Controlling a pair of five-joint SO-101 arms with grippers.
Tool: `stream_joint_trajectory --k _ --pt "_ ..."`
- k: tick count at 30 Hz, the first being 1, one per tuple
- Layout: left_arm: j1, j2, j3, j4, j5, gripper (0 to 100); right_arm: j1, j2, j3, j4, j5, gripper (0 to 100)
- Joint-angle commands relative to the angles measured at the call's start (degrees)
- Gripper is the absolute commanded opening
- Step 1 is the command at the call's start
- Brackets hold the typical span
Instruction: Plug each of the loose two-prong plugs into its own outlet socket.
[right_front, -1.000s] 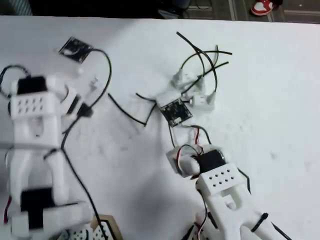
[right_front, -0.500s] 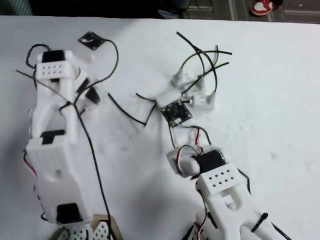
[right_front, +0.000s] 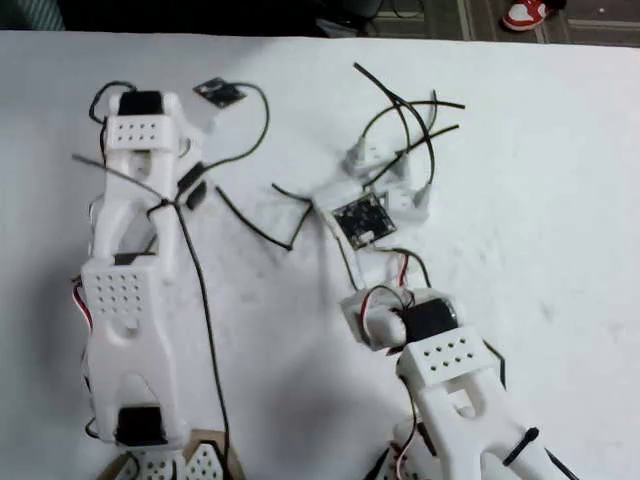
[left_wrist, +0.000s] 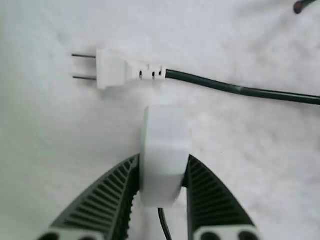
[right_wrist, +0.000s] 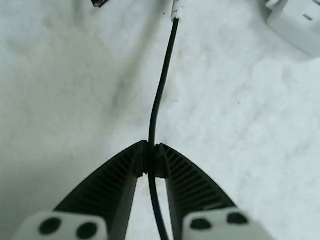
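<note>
Two grippers clamp: left gripper (left_wrist: 161, 169) pinches the outlet socket (left_wrist: 162, 135), with the two-prong plug (left_wrist: 112, 68) just beyond its tips, lying crosswise on the tabletop (left_wrist: 45, 145); right gripper (right_wrist: 151, 156) pinches a black cable (right_wrist: 163, 82).

Bright, even light falls from overhead on the white table (right_front: 560, 200) in the high view. Its far strip is nearly washed out, and the floor (right_front: 450, 20) beyond lies dark. The left arm (right_front: 125, 300) and right arm (right_front: 450, 380) cast broad, soft grey shadows over the table beside them. In the left wrist view the white plug (left_wrist: 112, 70) and white outlet socket (left_wrist: 162, 145) barely stand out from the glaring table, each edged by faint grey shadow. In the right wrist view the table looks dimmer and mottled, with a weak shadow beside the black cord (right_wrist: 160, 95).
</note>
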Motion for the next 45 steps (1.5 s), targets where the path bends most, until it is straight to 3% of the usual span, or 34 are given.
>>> stream_joint_trajectory --k 1,7,15,21,28,35,39,45 --pt "0.04 -2.24 -3.16 2.11 1.05 2 0.84 -1.63 -0.26 -0.92 -0.53 1.8" --pt "3.91 -14.02 16.18 1.85 1.14 2 3.12 -1.63 -0.35 -1.01 -0.53 1.8" --pt "12.53 -48.75 46.07 -4.31 7.47 2 3.21 -1.45 -0.35 -1.01 -0.53 1.8" --pt "17.71 -69.23 76.48 -19.34 14.15 2 3.21 -1.27 -0.35 -1.01 -0.53 1.8" --pt "17.63 -77.85 104.26 -42.55 18.29 2 3.21 -1.19 -0.35 -1.01 -0.53 1.8" --pt "18.07 -76.44 109.8 -46.07 19.87 7 3.21 -1.19 -0.35 -1.01 -0.53 1.8" --pt "17.54 -78.2 108.57 -41.14 21.45 23 3.21 -1.19 -0.35 -1.01 -0.53 1.8" --pt "17.54 -87.69 103.21 -31.74 21.1 24 3.21 -1.19 -0.35 -1.01 -0.53 1.8"
